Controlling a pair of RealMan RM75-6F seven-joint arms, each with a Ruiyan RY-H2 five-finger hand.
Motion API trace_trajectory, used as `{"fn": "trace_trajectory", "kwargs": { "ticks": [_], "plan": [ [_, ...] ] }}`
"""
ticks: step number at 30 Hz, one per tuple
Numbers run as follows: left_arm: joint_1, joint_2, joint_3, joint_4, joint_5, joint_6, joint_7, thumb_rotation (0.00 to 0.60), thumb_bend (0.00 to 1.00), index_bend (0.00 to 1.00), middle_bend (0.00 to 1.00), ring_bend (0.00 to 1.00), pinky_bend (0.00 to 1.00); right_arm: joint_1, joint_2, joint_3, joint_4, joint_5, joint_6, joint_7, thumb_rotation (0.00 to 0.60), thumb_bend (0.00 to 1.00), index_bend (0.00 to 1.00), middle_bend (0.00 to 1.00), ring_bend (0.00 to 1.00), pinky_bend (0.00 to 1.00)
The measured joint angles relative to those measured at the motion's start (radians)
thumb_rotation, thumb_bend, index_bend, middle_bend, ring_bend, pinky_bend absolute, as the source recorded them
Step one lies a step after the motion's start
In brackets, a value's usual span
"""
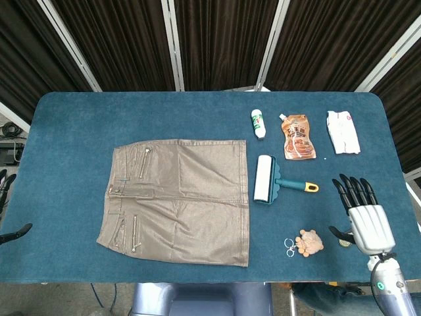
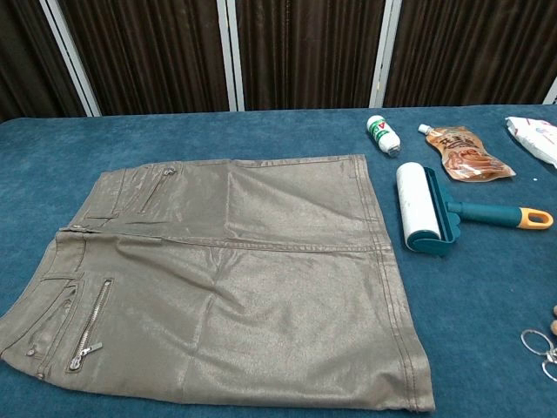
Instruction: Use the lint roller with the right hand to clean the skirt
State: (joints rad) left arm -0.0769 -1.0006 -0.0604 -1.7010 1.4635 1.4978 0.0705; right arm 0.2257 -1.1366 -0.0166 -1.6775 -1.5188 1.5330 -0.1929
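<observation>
A brown-grey skirt lies flat on the blue table, waistband to the left. Just right of its hem lies the lint roller, white roll in a teal frame, with its orange-tipped handle pointing right. My right hand hovers at the table's right front, fingers spread and holding nothing, a little right of the handle. At the left edge of the head view only dark fingertips of my left hand show; the rest is out of frame.
Behind the roller lie a small white bottle, an orange pouch and a white packet. A pinkish keychain charm with metal rings lies near the front edge, left of my right hand.
</observation>
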Motion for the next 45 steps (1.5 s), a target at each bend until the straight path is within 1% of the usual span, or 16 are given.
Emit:
{"fn": "trace_trajectory", "kwargs": {
  "ticks": [5,9,12,15,16,17,19,21,24,26,28,31,34,41,45],
  "plan": [
    [-0.001,-0.001,0.002,0.001,0.007,0.002,-0.003,0.600,0.00,0.00,0.00,0.00,0.00,-0.019,-0.005,0.011,0.023,-0.013,0.024,-0.003,0.600,0.00,0.00,0.00,0.00,0.00],
    [0.004,0.003,0.005,-0.004,0.013,0.011,-0.005,0.600,0.00,0.00,0.00,0.00,0.00,-0.015,-0.014,0.020,0.036,-0.008,0.001,0.013,0.600,0.00,0.00,0.00,0.00,0.00],
    [0.006,0.004,0.005,-0.006,0.020,0.020,-0.002,0.600,0.00,0.00,0.00,0.00,0.00,0.002,-0.019,0.029,0.040,0.015,-0.054,0.026,0.600,0.00,0.00,0.00,0.00,0.00],
    [0.005,0.002,0.006,-0.006,0.022,0.015,0.005,0.600,0.00,0.00,0.00,0.00,0.00,0.038,-0.031,0.044,0.056,0.058,-0.146,0.027,0.600,0.01,0.00,0.00,0.00,0.00],
    [0.003,0.001,0.006,-0.006,0.018,0.011,0.009,0.600,0.00,0.00,0.00,0.00,0.00,0.063,-0.041,0.056,0.070,0.088,-0.205,0.025,0.600,0.03,0.00,0.00,0.00,0.00],
    [0.002,0.000,0.005,-0.006,0.014,0.009,0.012,0.600,0.00,0.00,0.00,0.00,0.00,0.074,-0.046,0.062,0.077,0.101,-0.229,0.025,0.600,0.04,0.00,0.00,0.00,0.00],
    [0.000,-0.003,0.001,-0.005,0.002,0.004,0.019,0.600,0.00,0.00,0.00,0.00,0.00,0.117,-0.075,0.085,0.116,0.149,-0.313,0.022,0.600,0.10,0.02,0.02,0.00,0.00],
    [-0.003,-0.007,-0.003,-0.005,-0.009,-0.001,0.028,0.600,0.00,0.00,0.00,0.00,0.00,0.152,-0.119,0.106,0.173,0.185,-0.371,0.018,0.600,0.16,0.04,0.04,0.00,0.00],
    [-0.008,-0.014,-0.007,-0.003,-0.026,-0.013,0.049,0.600,0.00,0.00,0.00,0.00,0.00,0.190,-0.181,0.121,0.258,0.213,-0.417,0.011,0.600,0.27,0.06,0.06,0.00,0.00],
    [-0.011,-0.021,-0.009,-0.002,-0.038,-0.020,0.065,0.600,0.00,0.00,0.00,0.00,0.00,0.217,-0.235,0.131,0.336,0.227,-0.448,0.008,0.600,0.30,0.07,0.08,0.00,0.00],
    [-0.013,-0.026,-0.011,-0.001,-0.046,-0.025,0.074,0.600,0.00,0.00,0.00,0.00,0.00,0.242,-0.289,0.138,0.413,0.235,-0.475,0.009,0.600,0.31,0.07,0.09,0.00,0.00],
    [-0.016,-0.031,-0.012,0.002,-0.055,-0.030,0.084,0.600,0.00,0.00,0.00,0.00,0.00,0.273,-0.350,0.144,0.501,0.238,-0.506,0.014,0.600,0.32,0.07,0.09,0.00,0.00],
    [-0.018,-0.034,-0.014,0.004,-0.063,-0.035,0.088,0.600,0.00,0.00,0.00,0.00,0.00,0.296,-0.391,0.145,0.556,0.236,-0.531,0.018,0.600,0.32,0.07,0.09,0.00,0.00],
    [-0.023,-0.040,-0.017,0.010,-0.073,-0.043,0.096,0.600,0.00,0.00,0.00,0.00,0.00,0.318,-0.430,0.141,0.594,0.221,-0.549,0.026,0.600,0.33,0.07,0.15,0.00,0.00],
    [-0.026,-0.043,-0.017,0.014,-0.081,-0.051,0.099,0.600,0.00,0.00,0.00,0.00,0.00,0.329,-0.450,0.139,0.611,0.220,-0.564,0.013,0.600,0.34,0.09,0.15,0.00,0.00]
  ]
}}
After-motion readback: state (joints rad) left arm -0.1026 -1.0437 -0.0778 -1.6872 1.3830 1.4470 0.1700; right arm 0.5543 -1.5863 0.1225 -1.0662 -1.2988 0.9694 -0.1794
